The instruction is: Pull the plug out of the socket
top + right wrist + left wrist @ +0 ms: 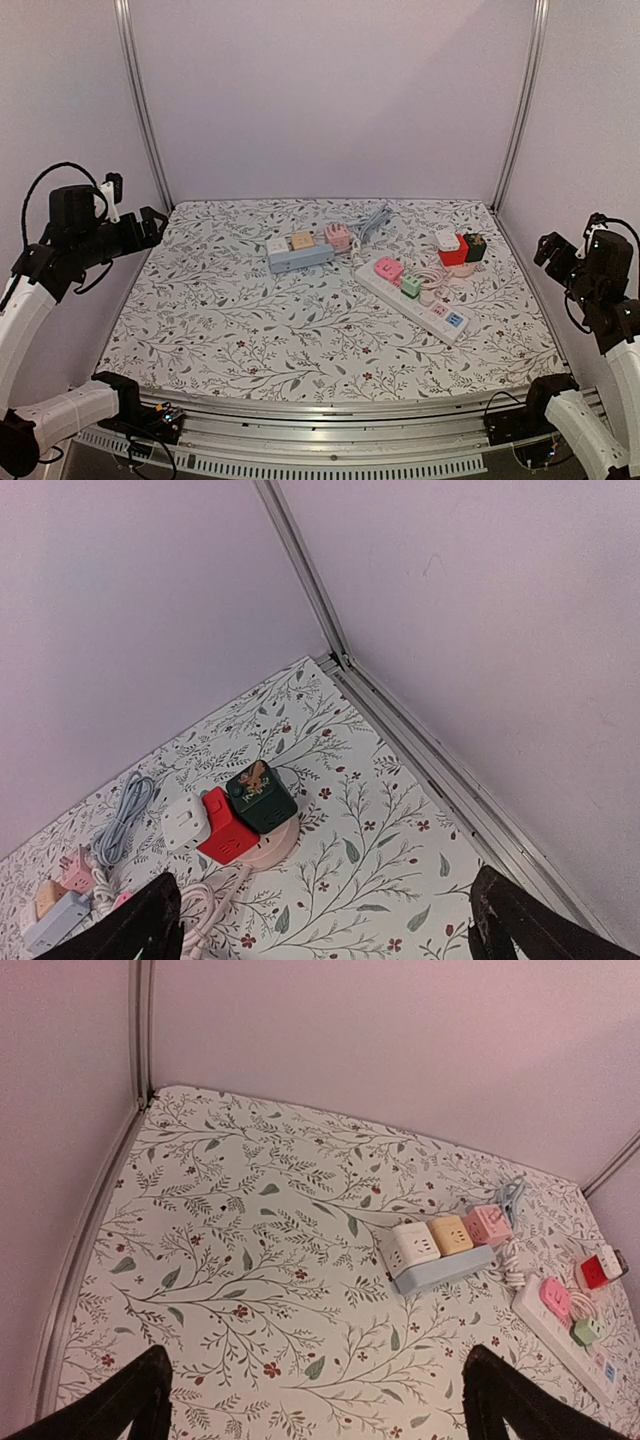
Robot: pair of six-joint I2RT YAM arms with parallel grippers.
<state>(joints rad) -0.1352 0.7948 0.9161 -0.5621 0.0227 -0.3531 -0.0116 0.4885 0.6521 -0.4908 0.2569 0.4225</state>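
Note:
A white power strip (418,300) lies right of centre with a pink plug (388,268) and a green plug (410,286) in it. A blue-grey strip (300,258) at the middle back carries white, yellow and pink cube plugs (444,1237). A round pink socket base (262,850) holds white, red and dark green cubes (260,796). My left gripper (152,226) is open and empty, raised over the table's left edge. My right gripper (548,247) is open and empty, raised beyond the right edge. Both are far from any plug.
A coiled grey cable (372,222) lies behind the strips and a white cord (432,278) is bundled by the white strip. Pale walls and metal posts (140,100) close in the floral table (230,320) on three sides.

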